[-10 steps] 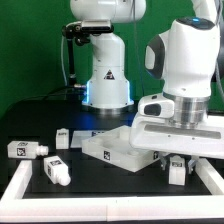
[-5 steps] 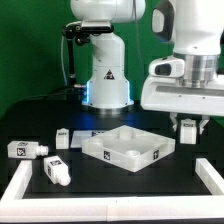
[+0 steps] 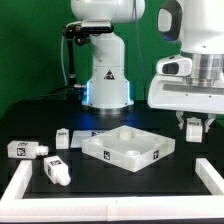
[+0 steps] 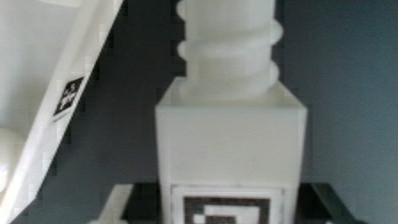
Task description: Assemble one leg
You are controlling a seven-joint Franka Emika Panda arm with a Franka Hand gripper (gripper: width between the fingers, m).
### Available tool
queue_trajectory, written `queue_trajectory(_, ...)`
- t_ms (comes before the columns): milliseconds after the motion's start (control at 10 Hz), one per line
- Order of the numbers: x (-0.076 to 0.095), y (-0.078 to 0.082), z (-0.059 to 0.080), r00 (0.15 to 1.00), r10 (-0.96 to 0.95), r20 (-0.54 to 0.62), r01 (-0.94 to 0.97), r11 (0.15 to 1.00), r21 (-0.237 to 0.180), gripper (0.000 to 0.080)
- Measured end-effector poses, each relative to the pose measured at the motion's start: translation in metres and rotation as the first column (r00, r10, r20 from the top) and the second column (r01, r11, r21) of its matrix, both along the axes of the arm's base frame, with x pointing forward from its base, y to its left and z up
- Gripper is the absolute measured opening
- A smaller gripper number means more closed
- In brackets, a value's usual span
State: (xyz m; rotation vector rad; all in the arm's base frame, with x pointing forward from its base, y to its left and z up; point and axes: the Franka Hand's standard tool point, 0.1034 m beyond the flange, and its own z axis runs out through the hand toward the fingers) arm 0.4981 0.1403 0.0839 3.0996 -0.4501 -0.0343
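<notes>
leg [image 4: 224,130] clamped in end effector [image 3: 192,127], hanging above tabletop [image 3: 100,185], exterior view's right. likely light, rigid, smooth plastic; hold square block flanks, keep threaded peg free.

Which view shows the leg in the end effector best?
Wrist view: the leg fills the frame, its ridged peg and tag edge clear. The exterior view shows it only small, its peg hidden behind the block.
</notes>
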Motion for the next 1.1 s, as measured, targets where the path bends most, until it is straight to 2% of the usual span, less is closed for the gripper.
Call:
queue_trajectory(100,-0.016,0.013,0.0,0.999,0.036,0.024,-0.036,0.999,0.003,0.0282)
queue_trajectory(200,-0.042,0.017,-0.001,0.998,0.059,0.03,-0.059,0.998,0.008,0.0282)
queue_trajectory(400,-0.087,0.022,-0.012,0.991,0.117,0.064,-0.118,0.993,0.012,0.0282)
queue_trajectory(500,-0.096,0.027,-0.015,0.989,0.137,0.056,-0.138,0.99,0.009,0.0282)
queue_trajectory(800,-0.094,0.026,-0.015,0.989,0.139,0.058,-0.14,0.99,0.01,0.0282)
queue_trajectory(900,-0.093,0.021,-0.027,0.975,0.211,0.069,-0.212,0.977,0.002,0.0282)
queue_trajectory(1000,-0.1,0.016,-0.041,0.971,0.234,0.049,-0.234,0.972,-0.008,0.0282)
queue_trajectory(1100,-0.103,0.014,-0.05,0.97,0.238,0.043,-0.238,0.971,-0.013,0.0282)
